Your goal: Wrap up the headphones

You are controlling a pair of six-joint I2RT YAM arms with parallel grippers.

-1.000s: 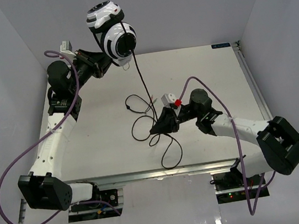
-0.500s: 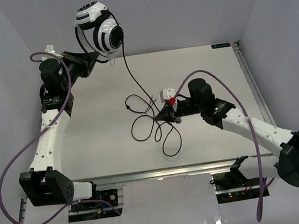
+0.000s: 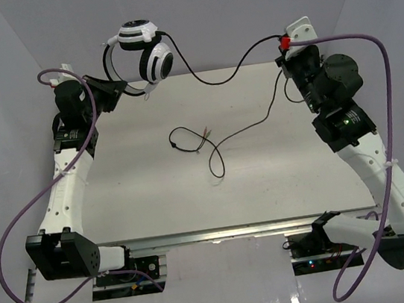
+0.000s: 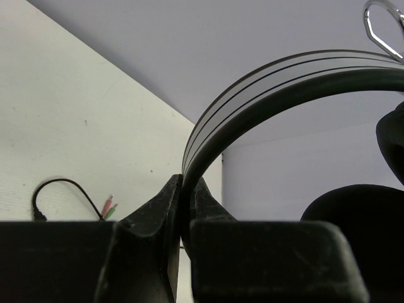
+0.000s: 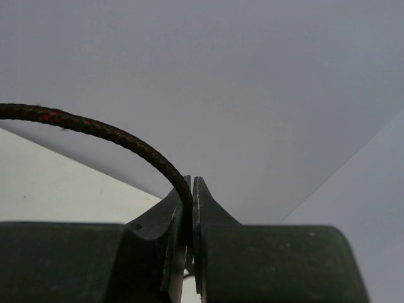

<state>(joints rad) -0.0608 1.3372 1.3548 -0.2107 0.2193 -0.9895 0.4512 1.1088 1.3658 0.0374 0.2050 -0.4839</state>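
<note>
This is looking like a robotics lab test cell: plain pale walls (image 3: 242, 10) are enclosing a white worktop (image 3: 142, 205) on three sides, a left arm (image 3: 64, 197) and a right arm (image 3: 375, 165) are standing bolted along an aluminium rail (image 3: 221, 233) at its near edge, thick purple cables (image 3: 336, 37) are looping from them, and small lights are glowing on electronics (image 3: 309, 245) under the rail.

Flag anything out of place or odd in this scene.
Nothing damaged or spilled. The cable is unwrapped: it sags between the headphones, in the left hand, and the right hand, its tail lying loose on the table.
</note>
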